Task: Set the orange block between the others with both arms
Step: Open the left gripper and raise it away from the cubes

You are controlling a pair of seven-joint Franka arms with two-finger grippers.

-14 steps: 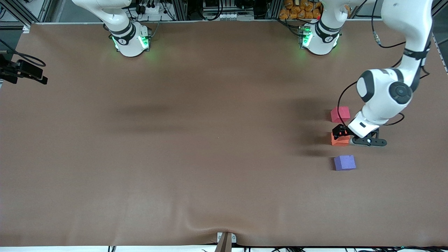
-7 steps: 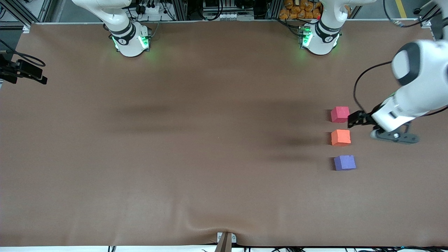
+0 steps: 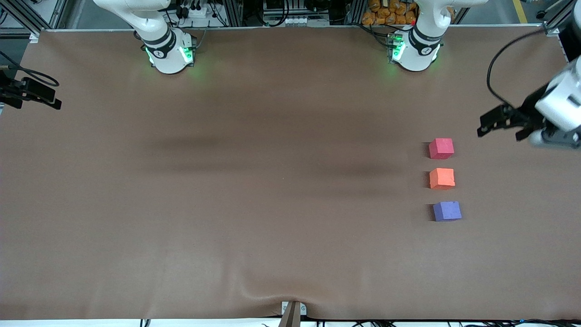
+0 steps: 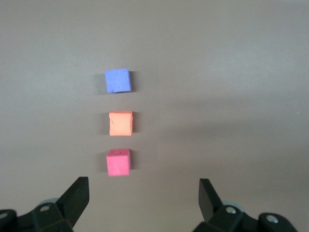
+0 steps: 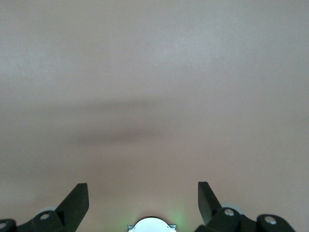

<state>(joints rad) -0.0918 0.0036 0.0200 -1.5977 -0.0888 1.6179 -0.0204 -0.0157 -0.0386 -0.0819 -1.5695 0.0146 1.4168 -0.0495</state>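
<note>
Toward the left arm's end of the brown tabletop (image 3: 254, 190), three small cubes lie in a straight row, apart from one another. The orange block (image 3: 442, 178) sits in the middle; seen from the front camera, the pinkish-red cube (image 3: 441, 148) is at its 12 o'clock, farther from that camera, and the purple-blue cube (image 3: 447, 211) is at its 6 o'clock, nearer to it. None of the three touches a claw.

The left claw (image 3: 499, 121) hangs in the air over bare tabletop, at about 2 o'clock from the pinkish-red cube in the front view, with its fingers (image 4: 77, 198) spread wide and nothing between them. Its wrist camera looks down on all three cubes in their row.

The right arm waits with its base (image 3: 169, 54) at its own end of the tabletop. The right claw (image 5: 143, 200) appears at the left edge of the front view and in its wrist view, over bare tabletop, fingers spread wide and empty.
</note>
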